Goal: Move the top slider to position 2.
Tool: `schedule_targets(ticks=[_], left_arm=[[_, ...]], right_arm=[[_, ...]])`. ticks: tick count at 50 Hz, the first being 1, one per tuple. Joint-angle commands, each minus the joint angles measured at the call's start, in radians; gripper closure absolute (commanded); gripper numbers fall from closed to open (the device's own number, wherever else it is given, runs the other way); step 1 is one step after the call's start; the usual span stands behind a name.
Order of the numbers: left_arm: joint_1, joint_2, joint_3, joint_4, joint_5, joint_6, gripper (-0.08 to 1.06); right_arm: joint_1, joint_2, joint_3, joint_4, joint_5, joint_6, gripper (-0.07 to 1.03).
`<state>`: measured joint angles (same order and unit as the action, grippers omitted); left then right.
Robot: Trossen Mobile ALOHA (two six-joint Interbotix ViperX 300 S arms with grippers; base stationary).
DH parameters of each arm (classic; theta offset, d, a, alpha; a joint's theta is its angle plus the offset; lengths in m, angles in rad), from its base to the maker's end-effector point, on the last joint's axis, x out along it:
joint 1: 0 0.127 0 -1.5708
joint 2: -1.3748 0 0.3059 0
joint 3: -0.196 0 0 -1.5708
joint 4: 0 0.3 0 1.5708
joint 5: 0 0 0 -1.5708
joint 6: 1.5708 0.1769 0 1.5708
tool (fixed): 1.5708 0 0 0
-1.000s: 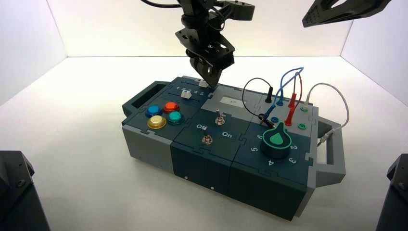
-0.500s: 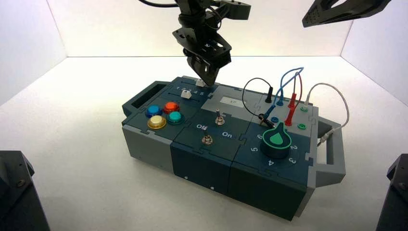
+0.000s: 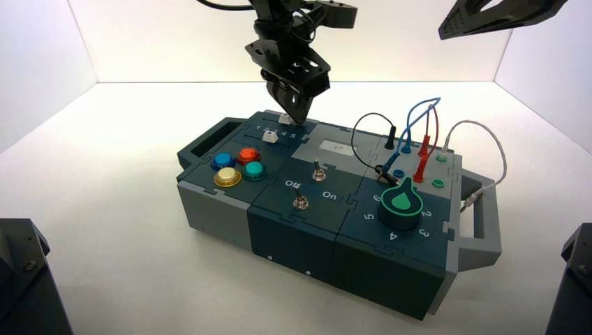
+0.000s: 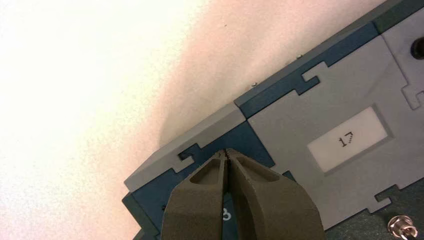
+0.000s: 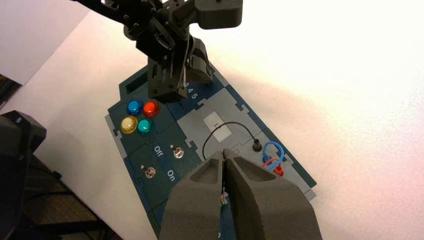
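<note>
Near the far edge of the box (image 3: 300, 237), on its left part: the top slider (image 3: 285, 118). Right beside it, the left gripper (image 3: 298, 121), with fingertips together. Parked over the box's right part, the right gripper (image 5: 224, 151), closed too.

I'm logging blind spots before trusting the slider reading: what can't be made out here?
- Top slider's track: high view, partly behind the left gripper.
- Top slider: left wrist view, hidden by that gripper's fingers.
- Green dial's pointer: right wrist view, behind the right gripper.
</note>
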<state>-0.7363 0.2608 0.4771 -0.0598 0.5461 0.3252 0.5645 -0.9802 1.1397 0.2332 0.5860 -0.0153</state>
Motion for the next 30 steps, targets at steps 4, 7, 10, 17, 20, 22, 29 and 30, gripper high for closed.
schedule_targets(ticks=[4, 7, 10, 17, 20, 22, 29, 30], left_arm=[[0.015, -0.023, -0.009, 0.002, -0.003, 0.006, 1.01], [0.017, -0.023, -0.009, 0.003, -0.003, 0.006, 1.01], [0.018, -0.021, -0.009, 0.002, -0.003, 0.006, 1.01], [0.025, -0.023, -0.011, 0.002, -0.003, 0.008, 1.01], [0.026, -0.023, -0.009, 0.002, -0.003, 0.008, 1.01], [0.028, -0.021, -0.009, 0.002, -0.003, 0.008, 1.01], [0.029, -0.023, -0.009, 0.002, -0.003, 0.008, 1.01], [0.029, -0.021, -0.009, 0.003, -0.003, 0.008, 1.01]], right_arm=[[-0.003, 0.005, -0.025, 0.002, -0.008, 0.005, 0.99], [-0.003, 0.005, -0.025, 0.003, -0.008, 0.006, 0.99], [-0.003, 0.005, -0.025, 0.003, -0.008, 0.006, 0.99], [-0.003, 0.005, -0.023, 0.003, -0.009, 0.005, 0.99], [-0.003, 0.005, -0.025, 0.003, -0.009, 0.006, 0.99], [-0.003, 0.005, -0.025, 0.003, -0.009, 0.005, 0.99], [-0.003, 0.005, -0.025, 0.003, -0.008, 0.005, 0.99], [-0.003, 0.005, -0.025, 0.003, -0.009, 0.005, 0.99]])
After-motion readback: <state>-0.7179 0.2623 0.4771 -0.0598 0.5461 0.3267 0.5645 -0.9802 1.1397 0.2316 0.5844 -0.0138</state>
